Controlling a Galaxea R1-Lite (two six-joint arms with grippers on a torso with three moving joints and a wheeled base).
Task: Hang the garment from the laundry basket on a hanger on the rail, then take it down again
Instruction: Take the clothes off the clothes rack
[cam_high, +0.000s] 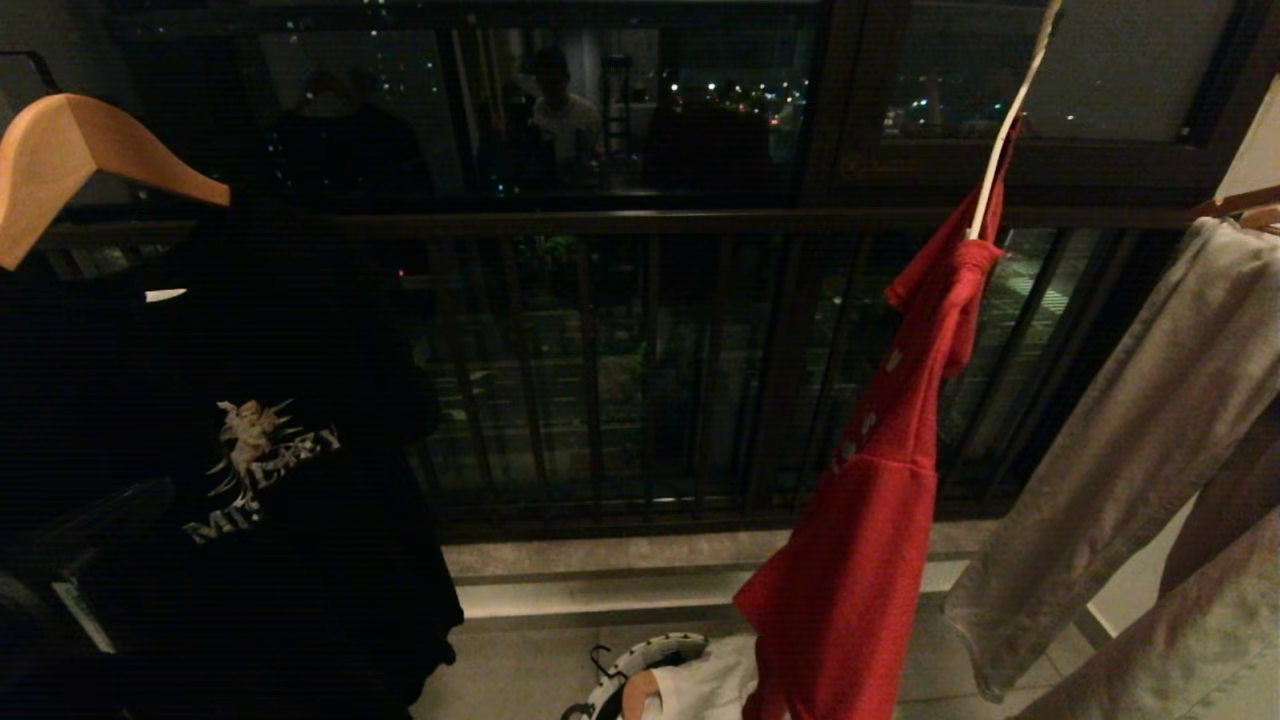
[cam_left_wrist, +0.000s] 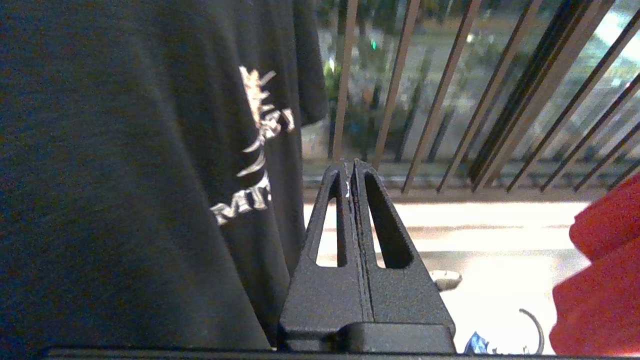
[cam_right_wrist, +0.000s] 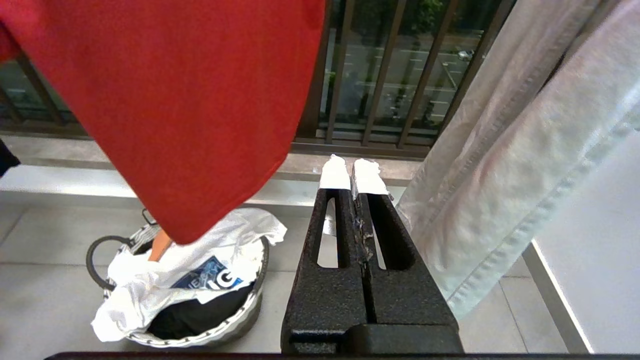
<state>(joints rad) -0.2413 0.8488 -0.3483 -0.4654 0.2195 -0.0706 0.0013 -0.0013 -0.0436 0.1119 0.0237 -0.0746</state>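
Right wrist view alone shows laundry basket (cam_right_wrist: 200, 320) contents.

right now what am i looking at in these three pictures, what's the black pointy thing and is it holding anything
These come from a two-armed robot on a balcony. The head camera shows a red short-sleeved T-shirt hanging on a thin cream-white wire hanger, a black angel-print T-shirt on a tan wooden hanger, and pale grey garments. The other two pictures come from wrist cameras. Each black pointed thing is a claw: the left claw and the right claw, both shut and holding nothing. On the floor, a small round patterned-rim basket holds a white T-shirt.
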